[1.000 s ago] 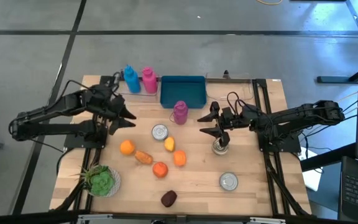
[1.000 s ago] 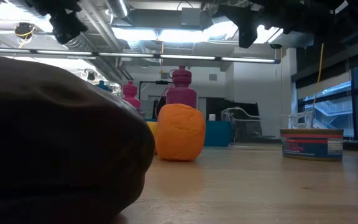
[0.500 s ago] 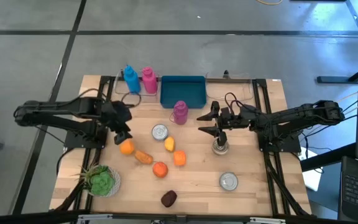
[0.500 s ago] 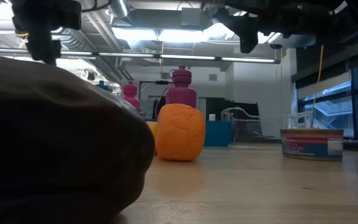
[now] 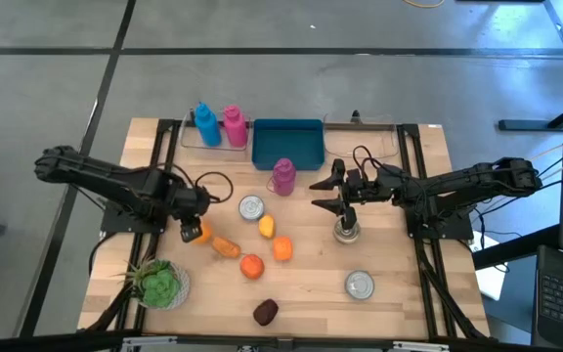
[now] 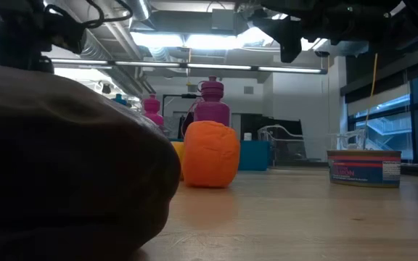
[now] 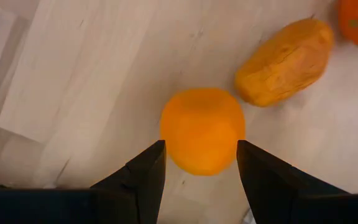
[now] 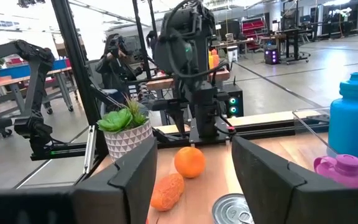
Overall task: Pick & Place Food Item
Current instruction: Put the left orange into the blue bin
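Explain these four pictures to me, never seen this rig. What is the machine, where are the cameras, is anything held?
It is a table robot with two dark arms, each ending in a two-finger tool. One camera looks straight down, one sits at table height, and one rides on each wrist.

The left tool is open and poised over an orange fruit, fingers on either side of it but not gripping. The right tool is open too, hovering near a small jar; it holds nothing.

On the wooden table lie more orange and yellow food pieces, two tins, a blue tray, three bottles and a potted plant. The dark blob filling the table-height picture is probably the dark food item nearest that camera.
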